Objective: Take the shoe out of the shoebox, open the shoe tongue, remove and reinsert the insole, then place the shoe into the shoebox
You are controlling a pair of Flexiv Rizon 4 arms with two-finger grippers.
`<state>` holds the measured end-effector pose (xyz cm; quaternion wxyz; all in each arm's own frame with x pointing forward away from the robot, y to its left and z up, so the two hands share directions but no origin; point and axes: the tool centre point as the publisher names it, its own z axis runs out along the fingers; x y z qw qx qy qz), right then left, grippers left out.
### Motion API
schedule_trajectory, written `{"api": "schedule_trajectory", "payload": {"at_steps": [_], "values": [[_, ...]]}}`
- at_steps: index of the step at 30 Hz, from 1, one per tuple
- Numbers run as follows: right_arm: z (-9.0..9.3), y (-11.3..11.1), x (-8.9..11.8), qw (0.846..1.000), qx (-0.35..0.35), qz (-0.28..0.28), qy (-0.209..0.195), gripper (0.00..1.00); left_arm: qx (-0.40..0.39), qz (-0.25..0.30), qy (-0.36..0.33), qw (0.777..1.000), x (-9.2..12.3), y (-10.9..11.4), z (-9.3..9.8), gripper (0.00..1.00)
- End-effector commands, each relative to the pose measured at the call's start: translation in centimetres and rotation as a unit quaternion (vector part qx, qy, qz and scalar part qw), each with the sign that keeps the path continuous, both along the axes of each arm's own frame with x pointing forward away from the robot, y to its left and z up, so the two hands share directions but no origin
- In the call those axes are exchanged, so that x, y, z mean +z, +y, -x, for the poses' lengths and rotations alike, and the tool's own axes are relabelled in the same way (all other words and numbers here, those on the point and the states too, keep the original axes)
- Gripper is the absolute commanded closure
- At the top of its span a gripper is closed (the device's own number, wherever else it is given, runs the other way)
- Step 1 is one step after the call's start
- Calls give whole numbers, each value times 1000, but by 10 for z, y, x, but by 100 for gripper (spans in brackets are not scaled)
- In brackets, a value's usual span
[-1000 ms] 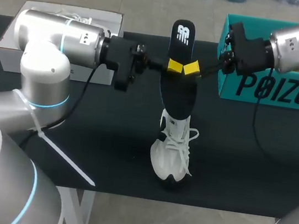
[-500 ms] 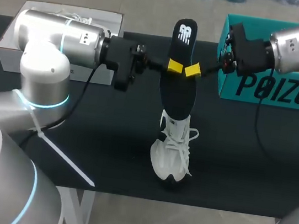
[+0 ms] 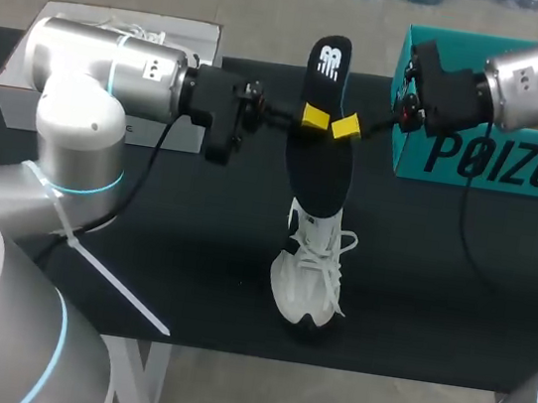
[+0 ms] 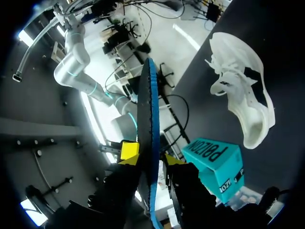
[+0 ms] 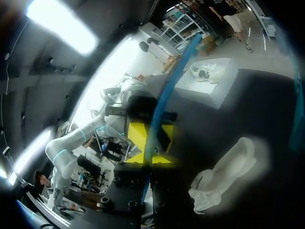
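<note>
Left hand (image 3: 315, 118) comes in from the left side and is clamped on the black insole (image 3: 319, 168), its yellow tips pinching one edge at about mid-length. The insole hangs in the air over the middle of the bench (image 3: 192, 251). Its long axis runs from the far side towards the near side, with the printed heel end farthest away and the toe end pointing down at the white shoe (image 3: 308, 282). That shoe sits on the bench directly below, toe towards the near edge, so shoe and insole lie nearly in one line. Whether the insole's lower end touches the shoe's opening I can't tell. Right hand (image 3: 346, 126) reaches in from the other side and grips the opposite edge just beside the left one, so both hands are equally near. My read is that the next move is for the left hand to let go and draw back, leaving the insole in the right hand. As for containers, the white shoebox (image 3: 26, 77) at far left is open with another white shoe in it, and the teal box (image 3: 475, 160) stands at far right, contents hidden.
</note>
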<state>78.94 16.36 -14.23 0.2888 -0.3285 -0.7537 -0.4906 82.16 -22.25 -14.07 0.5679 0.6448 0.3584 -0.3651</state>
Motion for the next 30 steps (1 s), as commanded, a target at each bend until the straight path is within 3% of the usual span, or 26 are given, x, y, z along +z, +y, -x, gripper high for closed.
{"api": "schedule_trajectory", "payload": {"at_steps": [1,8,17,21,30], "values": [[0,-2,1,1000,-3,3,0,100,-4,-21,24,999,6,4,2,0],[0,-10,4,1000,-7,8,-3,100,3,-34,162,986,12,35,17,0],[0,-14,4,1000,-11,11,-4,100,14,-38,301,953,-11,72,43,0],[-1,-15,5,1000,-11,13,-7,100,32,-65,350,934,-19,84,45,0],[1,-14,12,1000,-9,9,-12,100,32,-65,350,934,-19,84,45,0]]}}
